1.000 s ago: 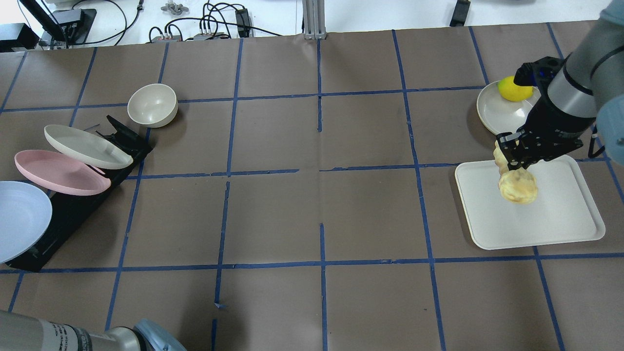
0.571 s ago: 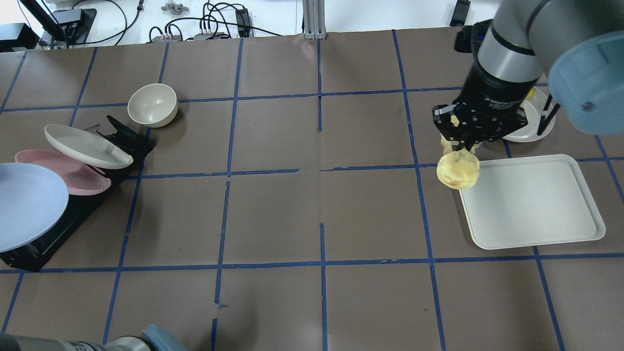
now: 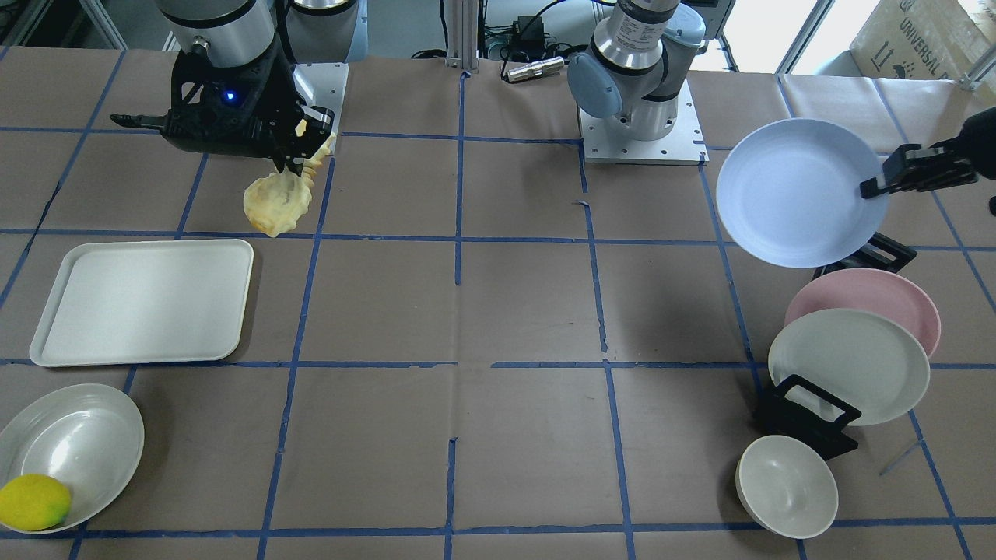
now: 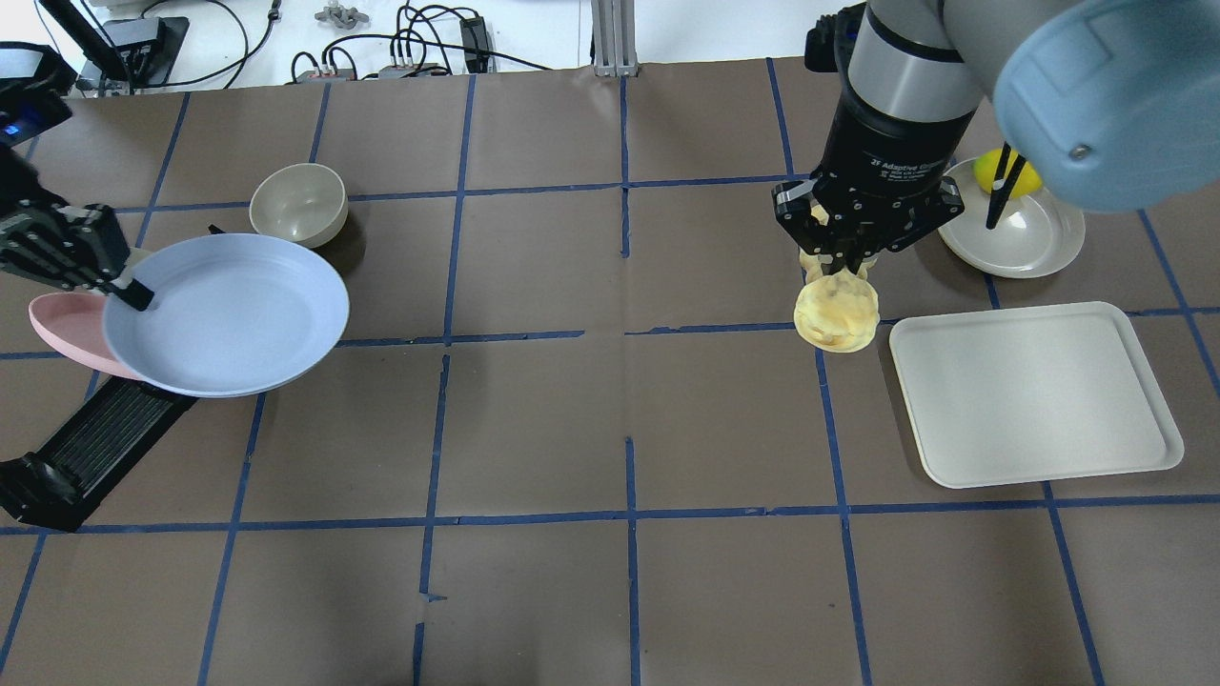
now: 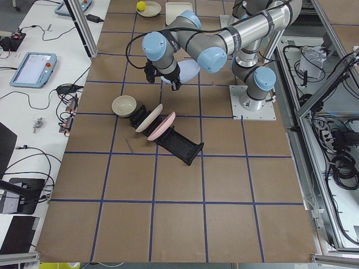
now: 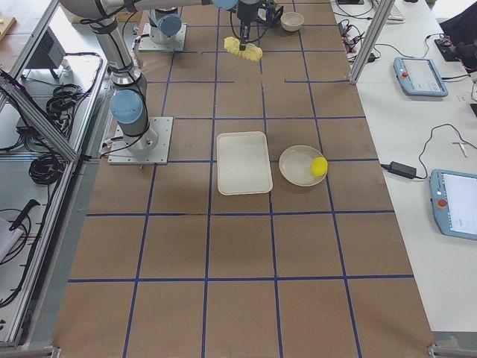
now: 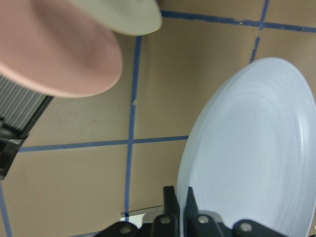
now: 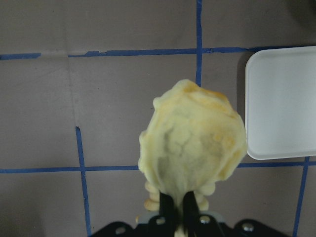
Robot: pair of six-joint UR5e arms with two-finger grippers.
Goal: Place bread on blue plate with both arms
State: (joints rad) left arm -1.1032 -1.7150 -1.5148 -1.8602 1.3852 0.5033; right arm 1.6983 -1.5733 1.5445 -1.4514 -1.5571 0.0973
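Observation:
My right gripper (image 4: 851, 264) is shut on one end of the pale yellow bread (image 4: 837, 314), which hangs down above the table left of the white tray; it also shows in the front view (image 3: 278, 204) and fills the right wrist view (image 8: 192, 145). My left gripper (image 4: 132, 293) is shut on the rim of the blue plate (image 4: 229, 314) and holds it in the air over the table's left side. The plate shows in the front view (image 3: 797, 193) and in the left wrist view (image 7: 256, 148).
A white tray (image 4: 1034, 393) lies at the right. A cream plate (image 4: 1020, 238) with a lemon (image 4: 1006, 171) sits behind it. A black rack (image 3: 809, 416) holds a pink plate (image 3: 864, 299) and a cream-white plate (image 3: 848, 365). A cream bowl (image 4: 297, 204) stands nearby.
My right gripper has carried the bread left, off the tray and out over the table. My left gripper has lifted the blue plate from the rack and moved it right, toward the middle.

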